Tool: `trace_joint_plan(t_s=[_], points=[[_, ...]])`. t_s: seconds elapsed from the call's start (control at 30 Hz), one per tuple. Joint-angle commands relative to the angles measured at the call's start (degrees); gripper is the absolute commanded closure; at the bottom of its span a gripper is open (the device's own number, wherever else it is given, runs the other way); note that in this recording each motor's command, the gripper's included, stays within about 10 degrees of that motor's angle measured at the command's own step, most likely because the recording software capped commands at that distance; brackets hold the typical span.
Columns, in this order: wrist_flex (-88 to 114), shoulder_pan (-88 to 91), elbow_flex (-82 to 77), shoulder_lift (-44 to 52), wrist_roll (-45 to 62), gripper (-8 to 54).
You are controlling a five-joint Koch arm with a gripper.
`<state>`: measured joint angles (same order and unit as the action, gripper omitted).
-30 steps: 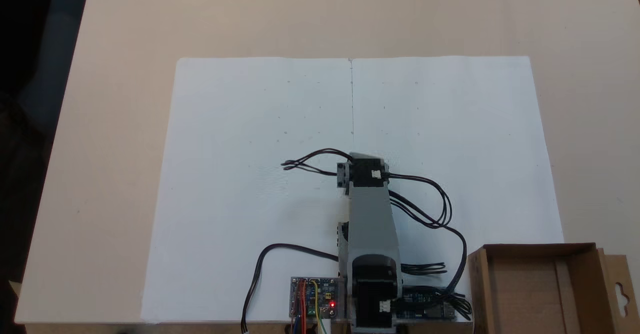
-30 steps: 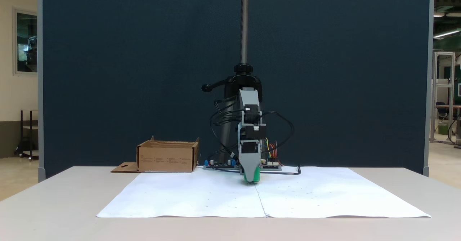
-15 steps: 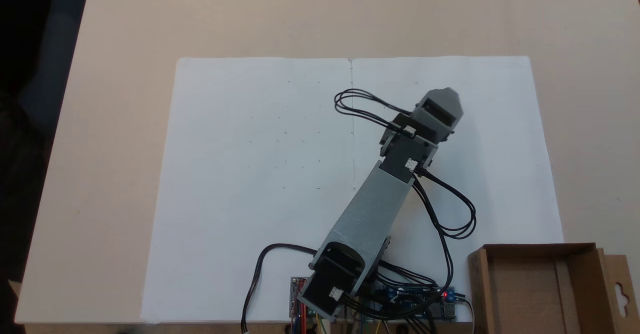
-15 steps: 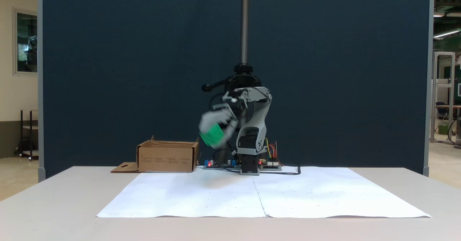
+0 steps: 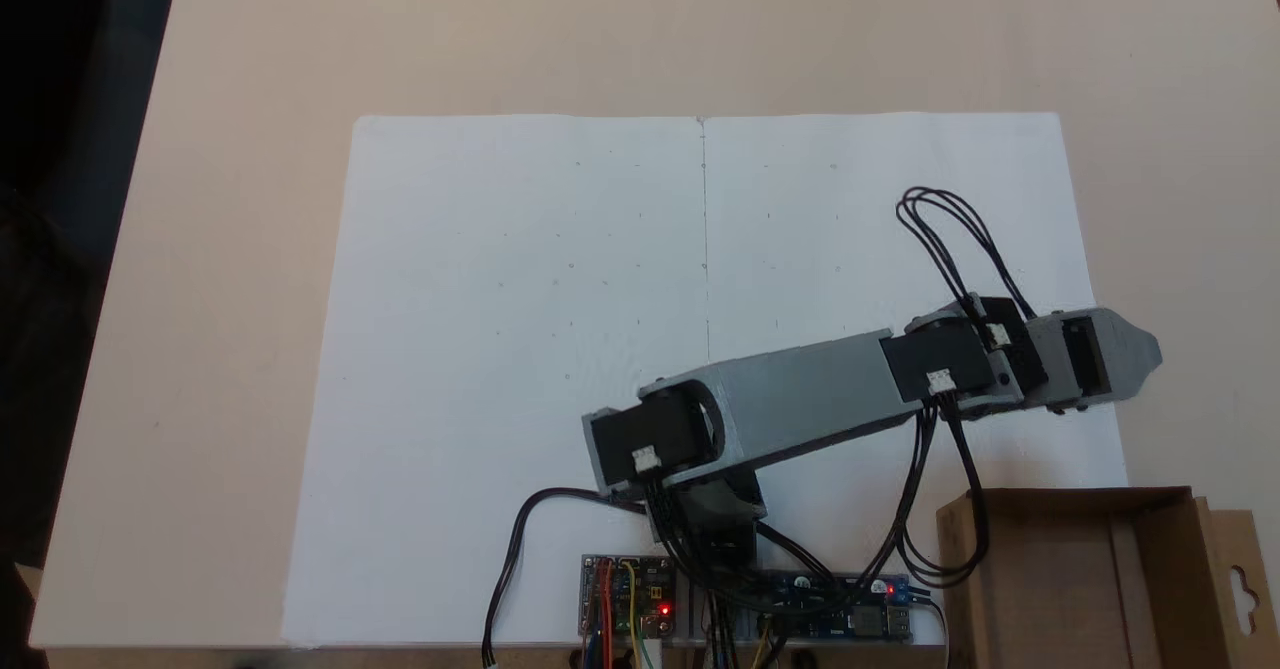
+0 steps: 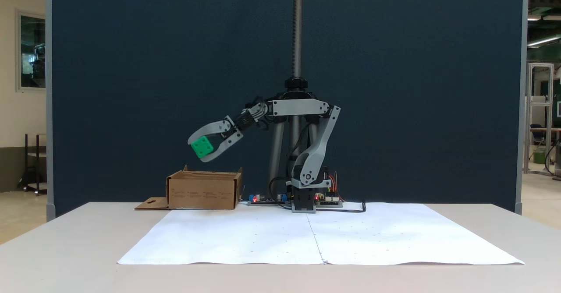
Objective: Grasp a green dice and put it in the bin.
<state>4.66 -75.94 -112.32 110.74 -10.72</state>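
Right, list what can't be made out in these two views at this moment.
- The green dice: in the fixed view from above, the gripper body covers it.
- The bin: the bottom edge of that view cuts off its near part.
- Whether the dice hangs over the bin or short of it: the front fixed view alone can't tell, but the view from above shows it short of the bin.
- Print on the bin's front wall: too small.
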Motion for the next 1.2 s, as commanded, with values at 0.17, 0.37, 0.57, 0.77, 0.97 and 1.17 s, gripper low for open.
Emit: trace_joint_plan(t_s=[0.17, 0.37, 0.57, 0.77, 0.97, 1.17], points=[[-4.5, -14.2, 4.1, -0.7, 10.2, 33.6], [-0.1, -20.4, 4.1, -2.1, 17.7, 33.6], [5.1, -25.7, 4.0, -7.3, 28.7, 33.6], [5.0, -28.0, 4.0, -12.3, 32.3, 33.3], [4.8, -29.1, 4.0, -14.4, 32.3, 4.7], [4.3, -29.4, 4.0, -14.2, 32.3, 4.6]])
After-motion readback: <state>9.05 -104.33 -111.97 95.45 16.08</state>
